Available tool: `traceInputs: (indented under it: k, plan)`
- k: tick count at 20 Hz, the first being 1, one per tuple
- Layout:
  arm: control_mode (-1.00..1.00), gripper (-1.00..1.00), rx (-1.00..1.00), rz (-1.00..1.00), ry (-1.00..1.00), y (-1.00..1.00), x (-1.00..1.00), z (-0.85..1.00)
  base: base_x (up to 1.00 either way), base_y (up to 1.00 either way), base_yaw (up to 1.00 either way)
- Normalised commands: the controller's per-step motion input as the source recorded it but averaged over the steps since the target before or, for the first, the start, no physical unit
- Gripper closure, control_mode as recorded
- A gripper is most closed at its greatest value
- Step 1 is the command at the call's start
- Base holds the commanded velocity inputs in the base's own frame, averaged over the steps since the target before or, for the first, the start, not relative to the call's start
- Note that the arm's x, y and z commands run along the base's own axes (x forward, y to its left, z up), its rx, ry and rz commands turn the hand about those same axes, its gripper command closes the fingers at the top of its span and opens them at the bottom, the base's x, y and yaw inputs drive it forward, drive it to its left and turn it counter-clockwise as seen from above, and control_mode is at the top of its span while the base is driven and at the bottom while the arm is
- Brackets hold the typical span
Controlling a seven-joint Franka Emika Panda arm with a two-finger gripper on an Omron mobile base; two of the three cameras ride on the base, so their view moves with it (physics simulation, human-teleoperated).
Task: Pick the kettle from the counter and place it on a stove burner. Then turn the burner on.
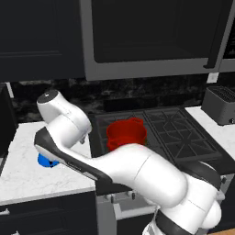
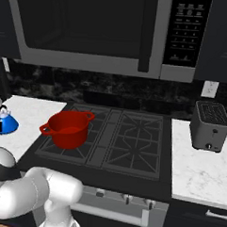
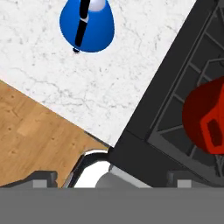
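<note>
Gripper jaws spread wide, holding nothing, hovering over counter edge. Kettle upright on the counter at 12 o'clock in hand view, apart from fingertips. Red pot sits on stove burner, front left.

The kettle was bright blue with a black handle. The pot was red. The counter was white with grey veins.

1. 1 blue kettle, left counter.
2. 1 red two-handled pot, near-left stove burner.
3. 1 toaster, right side.
4. 1 microwave above the cooktop.
5. 5 knobs, stove front.
</note>
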Motion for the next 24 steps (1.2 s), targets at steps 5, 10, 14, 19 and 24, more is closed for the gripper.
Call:
traceInputs:
  k: [5,10,14,19,24]
  plan:
    - [-1.00,-1.00,-0.12,-0.04,-0.04,0.28,0.77,-0.27,0.00,0.00,0.00]
    - [-1.00,-1.00,0.00,0.00,0.00,0.09,0.09,-0.17,0.00,0.00,0.00]
    - [-1.00,-1.00,0.00,0.00,-0.03,0.38,0.12,-0.33,0.00,0.00,0.00]
    - [-1.00,-1.00,0.01,-0.04,-0.12,0.23,0.12,-0.55,0.00,0.00,0.00]
    - [-1.00,-1.00,0.01,-0.05,-0.08,0.13,0.33,-0.03,0.00,0.00,0.00]
